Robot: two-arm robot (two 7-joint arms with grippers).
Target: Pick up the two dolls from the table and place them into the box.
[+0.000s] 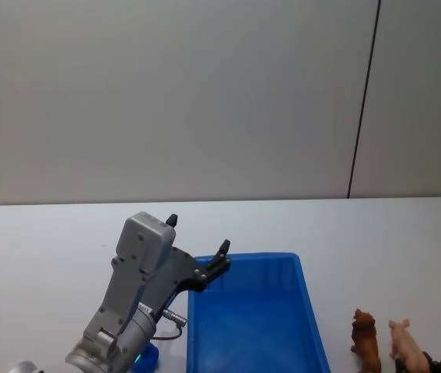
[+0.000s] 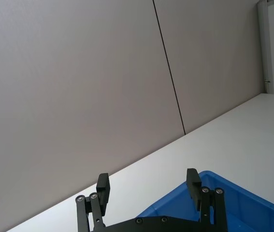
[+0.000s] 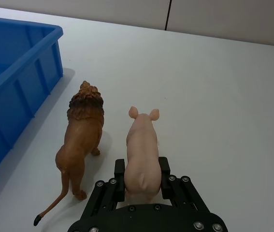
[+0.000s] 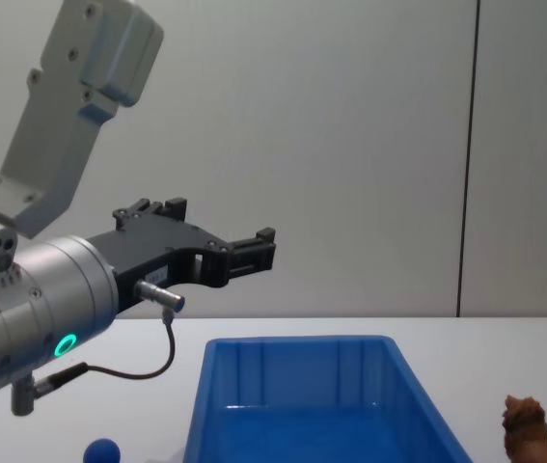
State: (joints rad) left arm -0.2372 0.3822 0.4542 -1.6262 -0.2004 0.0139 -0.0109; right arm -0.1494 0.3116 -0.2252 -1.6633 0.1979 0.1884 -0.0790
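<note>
Head view: the left gripper (image 1: 198,233) hangs open above the blue box's (image 1: 259,256) far-left corner. A lion figure (image 1: 365,340) and a pig figure (image 1: 407,346) stand on the white table (image 1: 49,249), right of the box.

Right wrist view: the right gripper (image 3: 141,166) clamps the pig's rump, with the lion just beside.

Chest view: a blue ball (image 4: 104,451) lies left of the box.

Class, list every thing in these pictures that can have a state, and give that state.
Box: upright, nothing seen inside.
Lion: standing on the table, untouched.
Pig: standing on the table, gripped at its rear.
Right hand: shut on the pig.
Left hand: open, empty, raised by the box.
</note>
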